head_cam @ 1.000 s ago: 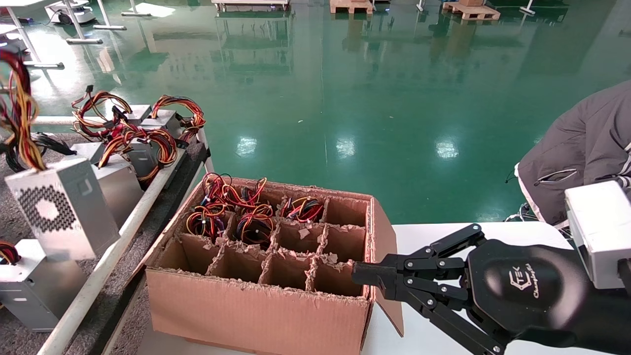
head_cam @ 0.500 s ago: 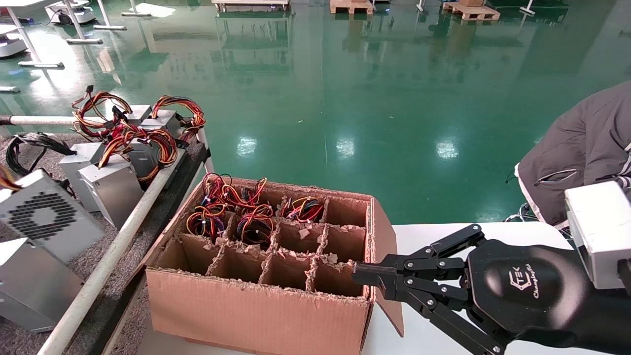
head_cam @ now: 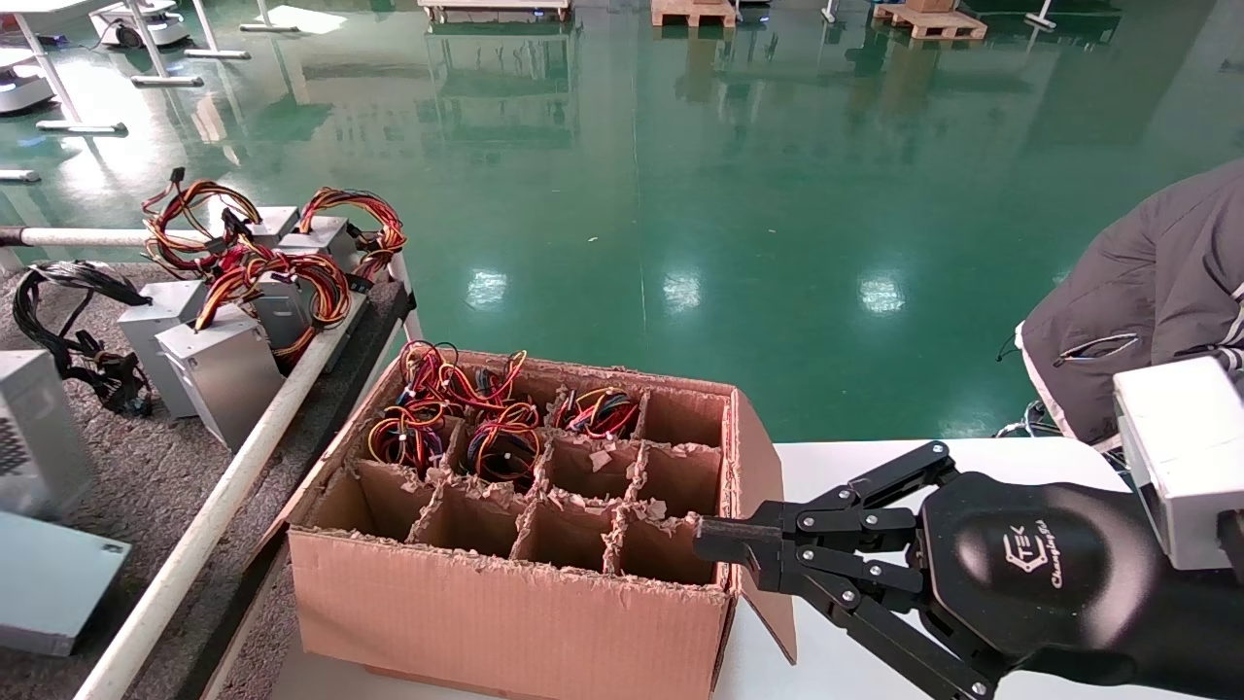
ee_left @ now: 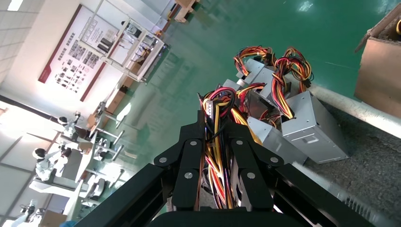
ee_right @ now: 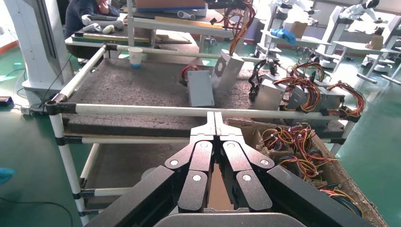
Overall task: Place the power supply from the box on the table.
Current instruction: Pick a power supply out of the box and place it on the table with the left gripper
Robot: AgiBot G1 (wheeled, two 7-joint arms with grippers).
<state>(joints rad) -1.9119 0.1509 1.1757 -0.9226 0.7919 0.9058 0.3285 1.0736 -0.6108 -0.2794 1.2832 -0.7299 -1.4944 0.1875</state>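
Left pincer (ee_left: pixel 213 124) is clamped on the wire bundle (ee_left: pixel 220 158) of the power supply (head_cam: pixel 29 436), red, yellow and black leads squeezed between the jaws. The pincer itself is out of the head view; we get it best from its own wrist cam.

The supply is out of the box (head_cam: pixel 505 622) and over the desk (head_cam: pixel 165 486), at the far left edge of the head view, just above a grey unit lying flat (head_cam: pixel 49 593). From the right wrist view it hangs tilted by its leads, grille face showing (ee_right: pixel 227 70). We can't tell if its lower edge touches the mat yet.

Right pincer (head_cam: pixel 702 541) is shut on nothing, parked over the white top just beside the box's near right corner.

Handling, our read:
- Metal case, likely heavy for its size and rigid. Wires are soft, so held by the bundle it will swing and twist freely.
- Bundle grip is fine for lifting out of a tight cell, but it loads the leads where they enter the case. Avoid jerks.
- Case sides look smooth and wide, probably a poor fit for these jaws, so the bundle close to the case looks like the practical hold.
- Lower slowly, let one edge land and settle on the mat, then release. The felt should damp any slide.
- Watch for tipping onto the flat unit, or toward the other supplies (head_cam: pixel 219 374) by the rail (head_cam: pixel 224 506).
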